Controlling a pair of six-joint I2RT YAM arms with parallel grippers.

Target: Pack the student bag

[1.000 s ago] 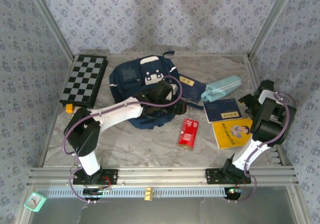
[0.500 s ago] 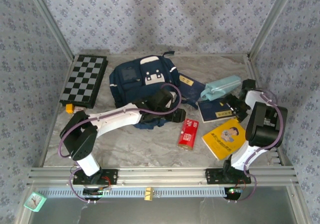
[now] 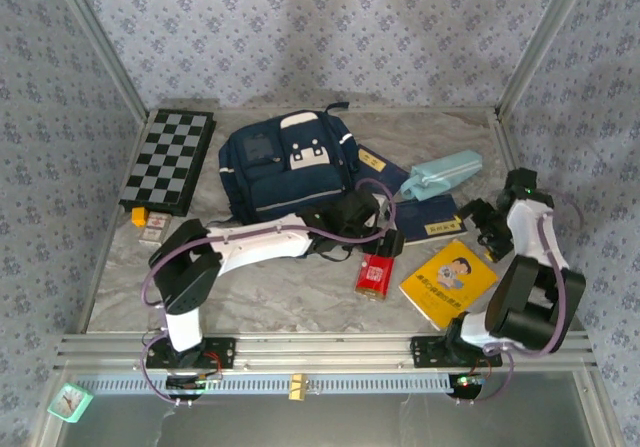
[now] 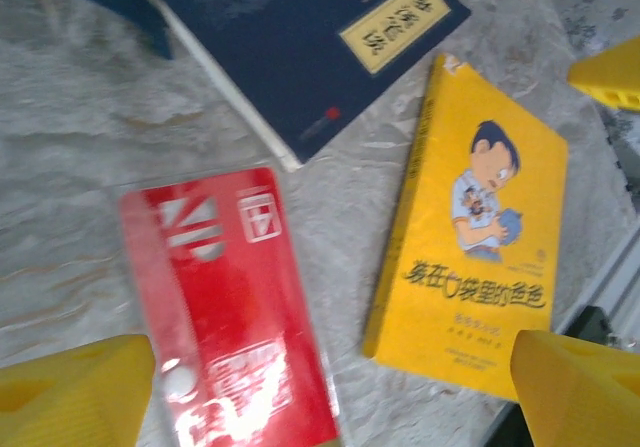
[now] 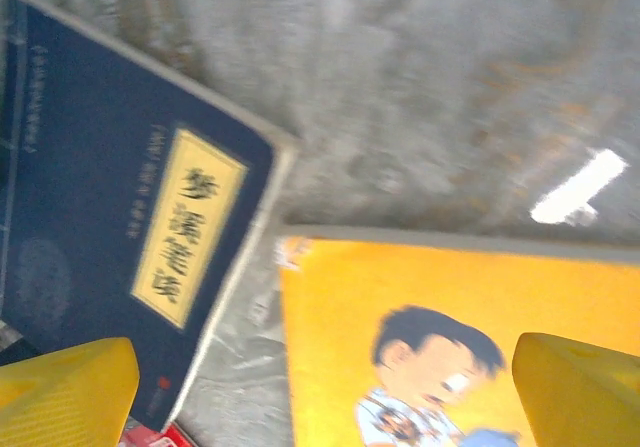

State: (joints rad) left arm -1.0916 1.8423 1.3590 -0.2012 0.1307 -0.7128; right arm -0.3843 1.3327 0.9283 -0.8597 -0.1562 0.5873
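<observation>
Hovering with fingers apart, the left hand hangs just right of the student bag.

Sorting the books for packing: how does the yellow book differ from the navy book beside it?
The yellow book shows a cartoon boy; the navy book is plain with a small title label. The yellow book lies nearer the table's front edge than the navy book. Both lie closed and flat.
</observation>
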